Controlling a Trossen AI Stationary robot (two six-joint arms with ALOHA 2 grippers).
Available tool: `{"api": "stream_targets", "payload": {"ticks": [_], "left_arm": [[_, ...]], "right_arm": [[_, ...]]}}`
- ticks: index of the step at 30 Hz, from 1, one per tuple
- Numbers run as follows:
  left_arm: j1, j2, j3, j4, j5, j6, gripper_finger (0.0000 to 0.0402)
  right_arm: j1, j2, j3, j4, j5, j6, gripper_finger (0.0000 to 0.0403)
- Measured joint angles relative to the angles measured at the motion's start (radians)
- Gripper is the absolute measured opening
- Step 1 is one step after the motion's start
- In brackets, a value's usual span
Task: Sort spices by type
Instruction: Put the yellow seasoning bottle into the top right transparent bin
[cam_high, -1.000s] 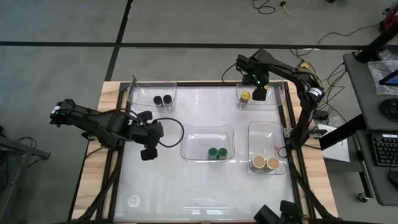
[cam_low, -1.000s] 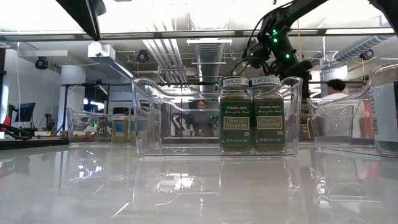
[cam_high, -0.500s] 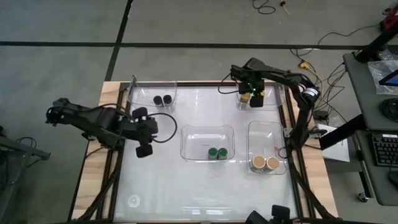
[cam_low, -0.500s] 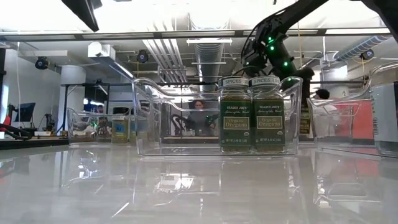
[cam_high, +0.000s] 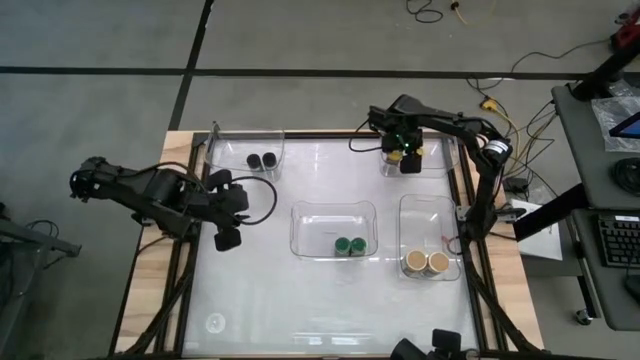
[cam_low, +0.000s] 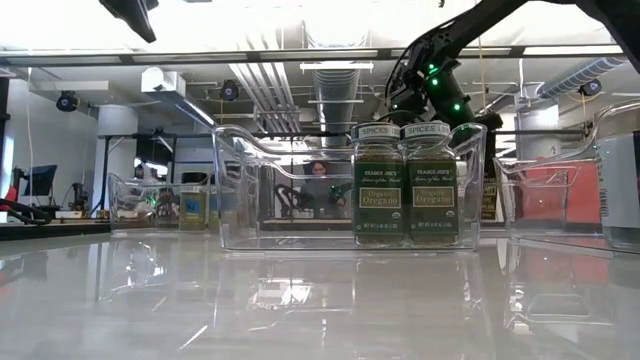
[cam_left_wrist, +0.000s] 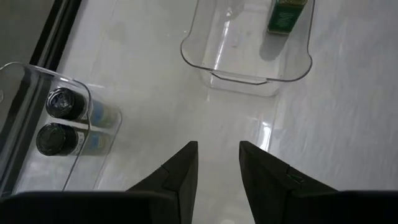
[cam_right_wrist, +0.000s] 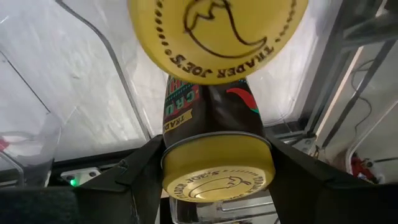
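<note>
- Right gripper (cam_right_wrist: 214, 171) clamps a small yellow-lidded spice jar (cam_right_wrist: 217, 168), upright, over the far-right clear plastic tray (cam_high: 384, 170); its twin yellow-lidded jar (cam_right_wrist: 214, 34) stands just beside it.
- You go straight down to set it in.
- Left gripper (cam_left_wrist: 217, 165) idles left of centre, slightly parted, empty.

Overhead and table-level views share the green-lidded jars (cam_high: 349, 245).

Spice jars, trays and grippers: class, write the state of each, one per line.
Black-lidded jars: paired in the far-left tray.
Oregano jars: upright, paired in the middle tray.
Tan-lidded jars: paired in the right tray.
Yellow-lidded jar: held by the right gripper, beside the other yellow-lidded jar.
Left gripper: empty, fingers apart.
</note>
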Motion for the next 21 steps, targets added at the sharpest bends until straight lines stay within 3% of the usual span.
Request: {"api": "stream_targets", "payload": {"ticks": [21], "left_arm": [[0.000, 0.011, 0.000, 0.032, -0.003, -0.016, 0.0102]], "right_arm": [[0.018, 0.000, -0.039, 0.036, -0.025, -0.024, 0.0226]]}}
